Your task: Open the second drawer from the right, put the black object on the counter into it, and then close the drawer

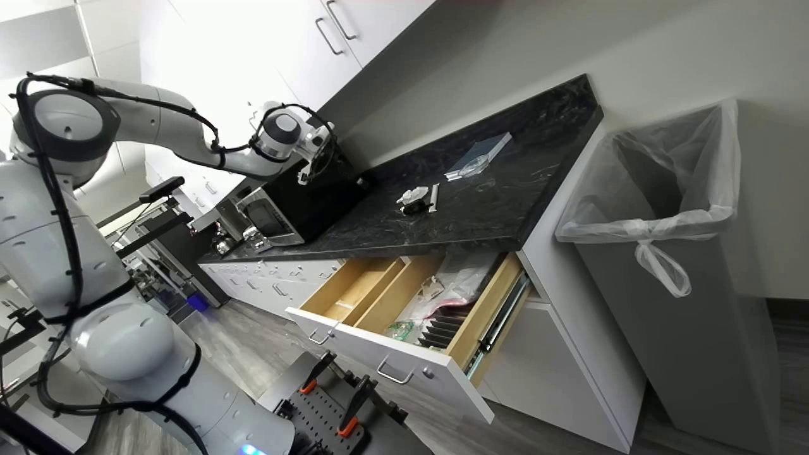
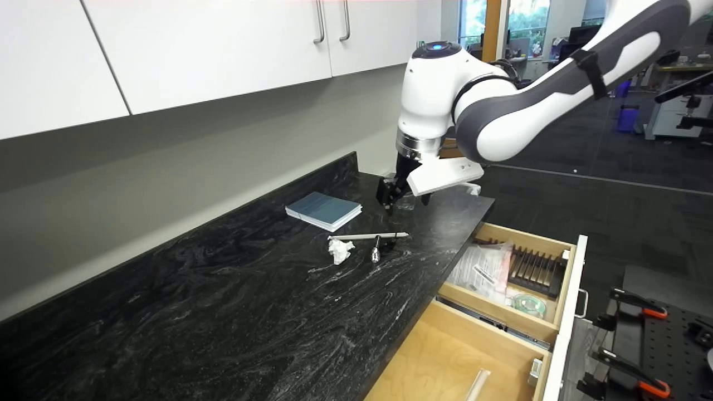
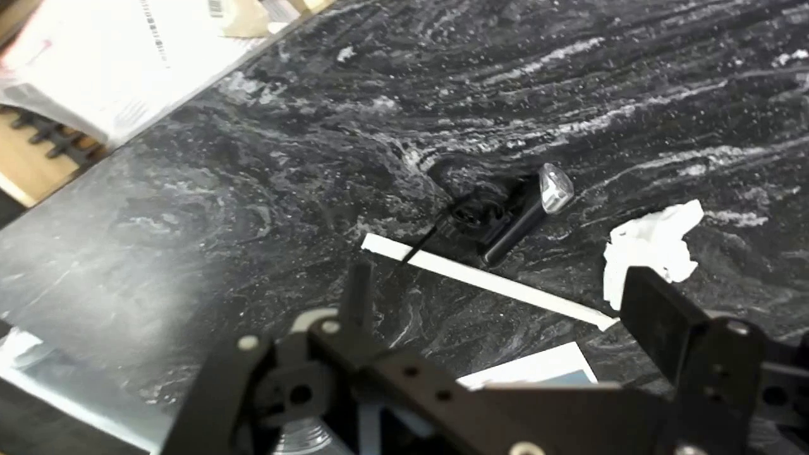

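Below the edge of the counter [image 2: 223, 312], the second drawer [image 2: 434, 362] stands open, and so does the end drawer [image 2: 496, 311] right beside it. On the pale wood floor of the second drawer lies a pale bar [image 2: 478, 385], its near end cut off in an exterior view. The end drawer is much fuller: a clear bag [image 2: 482, 270] with printed matter takes the part nearest the counter, a tan piece [image 1: 431, 289] lies on or beside it, a slotted black rack [image 2: 537, 267] fills the side away from the second drawer, and a green ring [image 2: 529, 304] sits near the front. What lies under the bag is hidden.

Past the counter's end stands a grey bin [image 1: 695, 316] with a clear liner [image 1: 701, 215] folded over its rim and knotted into a loop at the front; its bottom is out of sight.

On the counter lies the black object [image 3: 515, 234]: a dark body with a shiny tip, a dark coil against it, and a thin strand crossing a white strip [image 3: 499, 286]. A crumpled tissue [image 3: 651, 243] rests just beside the strip's other end; whether they touch cannot be told. Near them lies a blue booklet [image 2: 324, 209], with a clear round thing [image 1: 475, 165] close by, its inside too unclear to tell. Over the counter hangs the gripper [image 3: 497, 272], jaws wide apart, well clear of the black object
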Controlling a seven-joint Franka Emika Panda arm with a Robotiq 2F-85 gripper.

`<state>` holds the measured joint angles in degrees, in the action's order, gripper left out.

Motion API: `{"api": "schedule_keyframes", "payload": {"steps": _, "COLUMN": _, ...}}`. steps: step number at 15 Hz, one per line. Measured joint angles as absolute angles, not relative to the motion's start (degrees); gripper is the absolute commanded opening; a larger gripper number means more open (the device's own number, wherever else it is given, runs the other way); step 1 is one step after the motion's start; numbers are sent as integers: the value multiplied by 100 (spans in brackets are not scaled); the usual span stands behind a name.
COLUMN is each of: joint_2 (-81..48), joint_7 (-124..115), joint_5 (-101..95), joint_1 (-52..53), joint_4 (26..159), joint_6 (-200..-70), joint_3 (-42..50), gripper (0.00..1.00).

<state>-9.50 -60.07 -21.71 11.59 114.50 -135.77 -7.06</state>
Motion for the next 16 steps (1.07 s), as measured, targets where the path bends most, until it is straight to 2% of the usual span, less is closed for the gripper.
{"api": "schedule_keyframes", "payload": {"steps": 5, "joint_2": -1583, "joint_7": -6113, "joint_5": -1205, "joint_1": 1120, "joint_4": 11440, "joint_6": -14666, "joint_3": -566, "gripper": 100}}
{"api": "schedule_keyframes", "payload": {"steps": 12, "joint_2": -1597, "joint_7": -6325, "joint_5": -1197, "joint_1": 1226, "joint_4": 11427, "joint_6": -14647, "joint_3": -451, "gripper": 100}}
{"api": "schedule_keyframes", "payload": {"steps": 16, "joint_2": -1732, "joint_7": -6804, "joint_5": -723, "joint_1": 1265, "joint_4": 11054, "joint_6": -14153, "joint_3": -418, "gripper": 100}}
